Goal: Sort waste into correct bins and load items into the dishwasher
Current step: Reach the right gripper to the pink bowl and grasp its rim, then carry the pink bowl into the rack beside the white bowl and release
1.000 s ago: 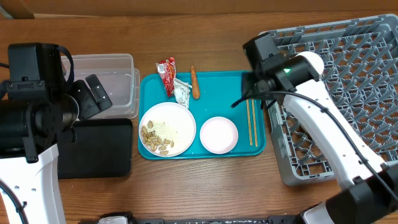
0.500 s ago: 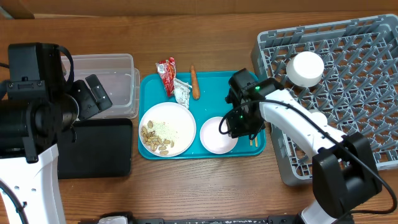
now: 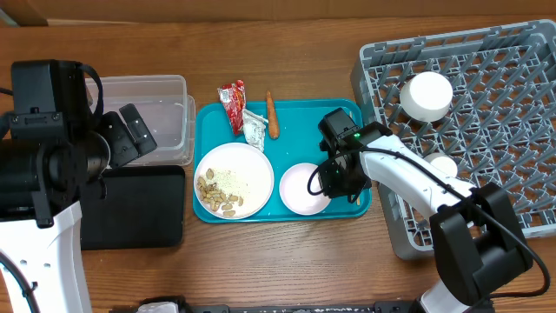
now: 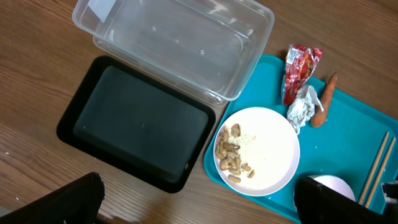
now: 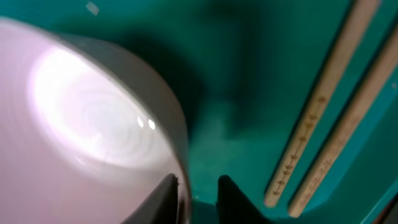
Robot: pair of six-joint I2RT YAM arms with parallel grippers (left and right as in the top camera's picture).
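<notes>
A small white bowl [image 3: 300,189] sits on the teal tray [image 3: 304,117]. My right gripper [image 3: 330,181] is low at its right rim. In the right wrist view the fingers [image 5: 196,183] straddle the bowl's rim [image 5: 93,118], one inside and one outside, slightly apart. The chopsticks [image 5: 336,118] lie just to the right. A white plate [image 3: 233,180] holds nuts and rice. The red wrapper [image 3: 232,103], silver wrapper [image 3: 254,129] and carrot [image 3: 272,115] lie at the tray's back. Another white bowl [image 3: 426,96] rests upside down in the grey rack [image 3: 495,130]. My left gripper [image 4: 199,205] is open and empty.
The clear tub [image 3: 156,113] and the black tray [image 3: 135,209] sit left of the teal tray, both empty; they also show in the left wrist view, tub [image 4: 180,46] and black tray [image 4: 137,121]. My left arm hovers over them.
My right gripper left the rack, where a white bowl now rests, and came down left to the small bowl's rim on the teal tray. The left arm has not moved.
</notes>
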